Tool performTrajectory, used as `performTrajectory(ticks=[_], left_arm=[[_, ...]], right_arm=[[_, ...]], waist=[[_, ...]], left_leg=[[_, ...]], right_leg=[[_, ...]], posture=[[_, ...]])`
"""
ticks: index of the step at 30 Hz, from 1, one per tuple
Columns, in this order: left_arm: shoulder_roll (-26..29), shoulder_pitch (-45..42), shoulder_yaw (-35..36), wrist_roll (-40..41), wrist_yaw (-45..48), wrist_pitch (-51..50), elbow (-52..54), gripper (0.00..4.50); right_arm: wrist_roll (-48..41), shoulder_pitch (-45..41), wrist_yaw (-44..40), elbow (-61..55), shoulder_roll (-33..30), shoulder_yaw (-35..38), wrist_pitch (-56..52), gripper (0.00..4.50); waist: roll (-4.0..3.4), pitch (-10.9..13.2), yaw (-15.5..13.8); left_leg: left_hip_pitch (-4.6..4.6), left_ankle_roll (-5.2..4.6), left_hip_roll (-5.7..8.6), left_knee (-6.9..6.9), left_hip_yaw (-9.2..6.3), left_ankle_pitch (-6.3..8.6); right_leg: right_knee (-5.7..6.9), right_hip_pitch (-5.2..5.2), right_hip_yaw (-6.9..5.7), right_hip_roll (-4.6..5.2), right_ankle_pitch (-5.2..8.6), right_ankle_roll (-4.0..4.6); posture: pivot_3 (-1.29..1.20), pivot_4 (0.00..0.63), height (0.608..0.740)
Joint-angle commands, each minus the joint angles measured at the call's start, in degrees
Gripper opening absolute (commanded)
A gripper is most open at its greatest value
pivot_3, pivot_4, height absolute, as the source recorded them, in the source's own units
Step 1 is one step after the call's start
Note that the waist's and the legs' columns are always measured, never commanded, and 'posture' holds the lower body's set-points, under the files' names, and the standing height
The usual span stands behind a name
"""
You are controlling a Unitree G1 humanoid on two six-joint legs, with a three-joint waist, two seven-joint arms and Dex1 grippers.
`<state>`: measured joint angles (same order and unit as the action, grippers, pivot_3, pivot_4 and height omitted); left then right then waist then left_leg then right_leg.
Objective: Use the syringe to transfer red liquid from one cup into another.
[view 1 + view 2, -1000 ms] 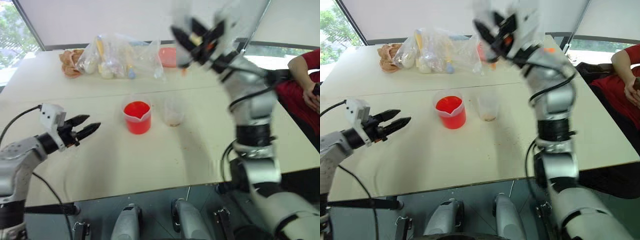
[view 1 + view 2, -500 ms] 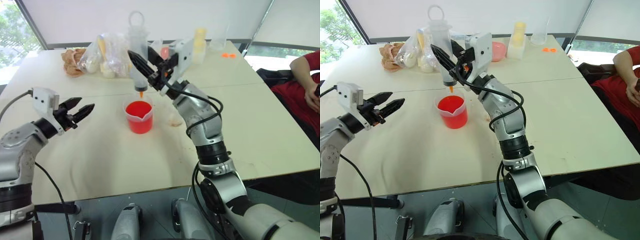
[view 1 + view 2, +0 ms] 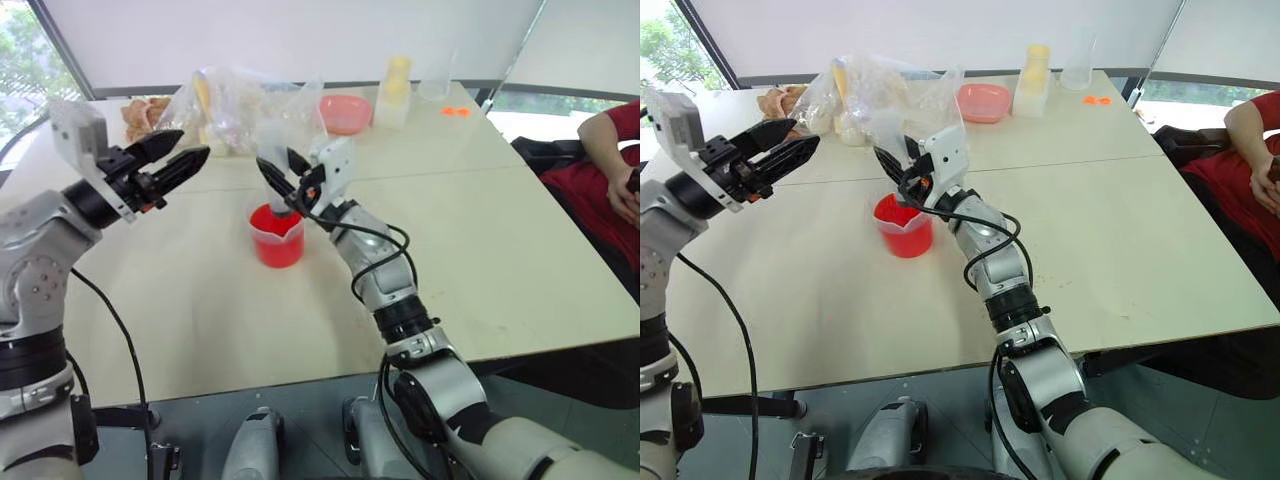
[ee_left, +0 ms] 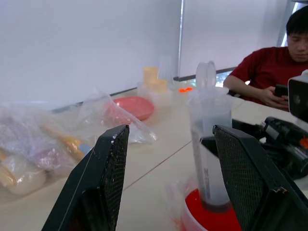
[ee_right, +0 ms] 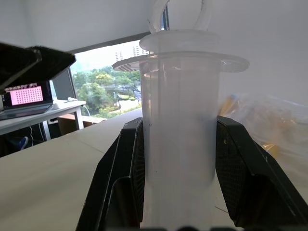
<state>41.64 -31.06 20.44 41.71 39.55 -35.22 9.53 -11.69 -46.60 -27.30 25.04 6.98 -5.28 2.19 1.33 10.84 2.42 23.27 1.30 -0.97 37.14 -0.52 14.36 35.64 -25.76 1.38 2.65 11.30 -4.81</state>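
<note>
Right gripper (image 3: pixel 283 180) pinches the syringe (image 4: pixel 208 144) by its stiff, likely slippery barrel, tip dipped in the red liquid (image 3: pixel 276 222) of the beaker (image 3: pixel 275 243) mid-table, while the spread left gripper (image 3: pixel 170 160) should take the plunger ring.

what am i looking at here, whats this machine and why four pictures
It is a humanoid robot with two arms, each ending in a two-fingered tool. Two pictures come from cameras in its head, looking down over a table; the other two come from cameras on its wrists. The right tool is shut on a clear syringe, standing tip-down in a beaker of red liquid. The left tool is open and holds nothing. Further back lie plastic bags, a pink bowl and a pale yellow bottle. A person sits alongside.
</note>
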Motion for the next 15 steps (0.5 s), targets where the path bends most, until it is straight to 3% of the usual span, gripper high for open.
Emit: performTrajectory(ticks=[1, 15], left_arm=[[-1.06, -4.23, -2.78, -2.28, 0.54, 3.39, -1.14, 2.92], [-9.23, -14.28, -11.32, -13.7, 1.38, 15.82, -13.2, 2.92]], right_arm=[[0.31, 0.03, 0.38, -1.34, 1.36, -0.49, 1.79, 1.45], [1.28, 0.54, 0.91, -2.17, 2.16, -2.26, 2.62, 1.45]], waist=[[0.0, 0.0, -0.07], [0.01, 0.0, 0.18]], left_leg=[[0.01, 0.0, 0.01, 0.02, -0.01, 0.0], [-0.05, 0.02, 0.02, 0.02, -0.01, -0.01]], right_leg=[[0.01, 0.0, -0.01, 0.0, 0.0, 0.0], [0.2, -0.01, 0.01, -0.01, 0.01, 0.0]], posture=[[0.0, 0.15, 0.74], [0.0, 0.15, 0.74]])
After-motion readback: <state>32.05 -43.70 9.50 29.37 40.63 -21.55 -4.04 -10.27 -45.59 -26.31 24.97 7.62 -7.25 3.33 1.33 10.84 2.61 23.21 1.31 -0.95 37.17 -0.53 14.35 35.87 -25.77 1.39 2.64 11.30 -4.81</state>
